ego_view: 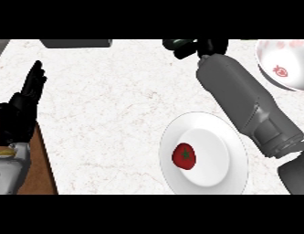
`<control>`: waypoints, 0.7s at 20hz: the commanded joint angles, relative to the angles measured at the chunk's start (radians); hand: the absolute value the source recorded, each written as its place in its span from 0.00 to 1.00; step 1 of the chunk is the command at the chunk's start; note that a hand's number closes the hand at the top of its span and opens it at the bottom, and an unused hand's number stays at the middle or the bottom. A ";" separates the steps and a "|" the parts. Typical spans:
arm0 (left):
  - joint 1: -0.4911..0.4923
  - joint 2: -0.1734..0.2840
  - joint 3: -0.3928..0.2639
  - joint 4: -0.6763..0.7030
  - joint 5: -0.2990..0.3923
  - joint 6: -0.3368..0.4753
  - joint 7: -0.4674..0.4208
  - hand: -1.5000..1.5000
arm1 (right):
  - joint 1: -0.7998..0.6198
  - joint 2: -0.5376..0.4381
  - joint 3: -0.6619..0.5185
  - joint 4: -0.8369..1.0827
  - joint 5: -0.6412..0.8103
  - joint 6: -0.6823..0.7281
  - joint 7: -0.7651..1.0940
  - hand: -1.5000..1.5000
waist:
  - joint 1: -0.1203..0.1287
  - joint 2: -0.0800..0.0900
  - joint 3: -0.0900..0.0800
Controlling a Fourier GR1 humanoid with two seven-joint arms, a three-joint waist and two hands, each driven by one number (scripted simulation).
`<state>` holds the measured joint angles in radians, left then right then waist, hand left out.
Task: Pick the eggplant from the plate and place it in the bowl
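Observation:
My right hand (209, 46) is at the counter's far edge, left of the bowl, with its fingers curled round a dark rounded thing. That thing looks like the eggplant (175, 44), and only its end shows past the fingers. The white bowl (297, 71) with a red strawberry pattern stands at the far right, apart from the hand. The white plate (215, 135) lies near the front, right of centre, under my right forearm, and no eggplant is on it. My left hand (19, 112) rests open at the left edge, fingers up.
A red tomato (184, 156) lies on the plate's left half. A brown wooden board (44, 176) is at the lower left under my left forearm. A dark grey object (76, 43) sits at the far edge, left of centre.

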<state>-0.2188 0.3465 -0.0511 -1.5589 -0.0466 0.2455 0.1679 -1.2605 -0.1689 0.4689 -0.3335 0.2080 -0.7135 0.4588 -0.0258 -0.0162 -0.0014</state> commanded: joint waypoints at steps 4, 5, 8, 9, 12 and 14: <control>0.076 0.018 0.024 -0.068 0.018 -0.035 -0.010 0.50 | 0.116 -0.164 -0.042 -0.140 0.015 -0.093 0.039 1.00 | 0.007 0.004 0.001; 0.004 0.003 0.032 -0.004 0.003 -0.019 -0.005 0.50 | 0.115 -0.174 -0.052 -0.137 0.025 -0.110 0.042 1.00 | 0.008 0.010 0.001; -0.012 -0.022 -0.008 -0.036 -0.027 -0.013 0.030 0.50 | 0.146 -0.262 -0.114 -0.158 -0.002 -0.092 -0.030 1.00 | 0.016 0.014 0.002; -0.015 -0.026 -0.005 -0.020 -0.020 -0.017 0.022 0.50 | 0.231 -0.279 -0.118 -0.165 -0.006 -0.123 -0.099 1.00 | 0.012 0.016 0.002; 0.013 -0.011 0.012 -0.068 0.000 -0.045 0.022 0.50 | 0.275 -0.356 -0.210 -0.189 -0.064 -0.103 -0.203 1.00 | 0.029 0.019 0.002; 0.048 -0.041 0.002 -0.023 -0.011 -0.035 -0.056 0.50 | 0.257 -0.397 -0.207 -0.120 -0.027 -0.106 -0.225 1.00 | 0.035 0.022 0.002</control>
<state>-0.1992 0.3278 -0.0485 -1.6068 -0.0591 0.2155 0.1699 -1.0379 -0.4795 0.2998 -0.4780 0.1764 -0.8224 0.3066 0.0012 0.0016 0.0008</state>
